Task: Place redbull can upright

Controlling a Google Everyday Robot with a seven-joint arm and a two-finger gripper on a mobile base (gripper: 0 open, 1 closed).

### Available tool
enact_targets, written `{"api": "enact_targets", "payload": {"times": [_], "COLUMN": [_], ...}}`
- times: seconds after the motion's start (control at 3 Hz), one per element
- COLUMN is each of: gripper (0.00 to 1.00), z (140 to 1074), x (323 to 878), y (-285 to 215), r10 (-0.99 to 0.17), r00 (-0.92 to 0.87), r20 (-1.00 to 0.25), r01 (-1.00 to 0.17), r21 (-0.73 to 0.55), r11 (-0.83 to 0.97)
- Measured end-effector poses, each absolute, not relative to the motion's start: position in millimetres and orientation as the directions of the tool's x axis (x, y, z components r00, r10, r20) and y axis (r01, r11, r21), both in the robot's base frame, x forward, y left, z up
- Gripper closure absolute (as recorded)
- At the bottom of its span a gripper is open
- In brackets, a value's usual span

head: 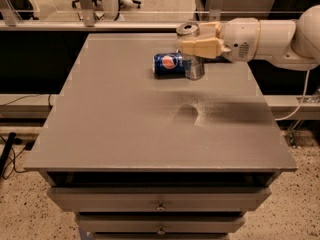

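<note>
The redbull can stands upright in my gripper, its shiny silver top up and its base low over the grey table, just right of the Pepsi can. My gripper is shut around the can's upper half, coming in from the right on the white arm. I cannot tell whether the can's base touches the table. The dark blue Pepsi can lies on its side right beside it.
The dark blue snack bag is mostly hidden behind my gripper and arm. A rail and glass barrier run along the table's far edge. Drawers sit under the front edge. A cable hangs at the right.
</note>
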State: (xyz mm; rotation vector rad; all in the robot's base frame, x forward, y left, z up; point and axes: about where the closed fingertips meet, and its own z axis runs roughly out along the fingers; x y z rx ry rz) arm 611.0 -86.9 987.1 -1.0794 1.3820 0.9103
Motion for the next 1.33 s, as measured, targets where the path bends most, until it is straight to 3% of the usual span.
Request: {"api": "enact_targets", "payload": {"times": [1.0,1.33], "gripper": [1.00,0.85], "z": [953.2,942.5], "x": [595.0,595.3], "y": [-110.2,-117.3], "r10": [-0.027,-0.011], "r00": [0.024,0.022], "r20": [-0.999,-1.000], "r01": [-0.987,-0.989], "r21": [-0.028,-0.023], "r11": [0.158,0.148]}}
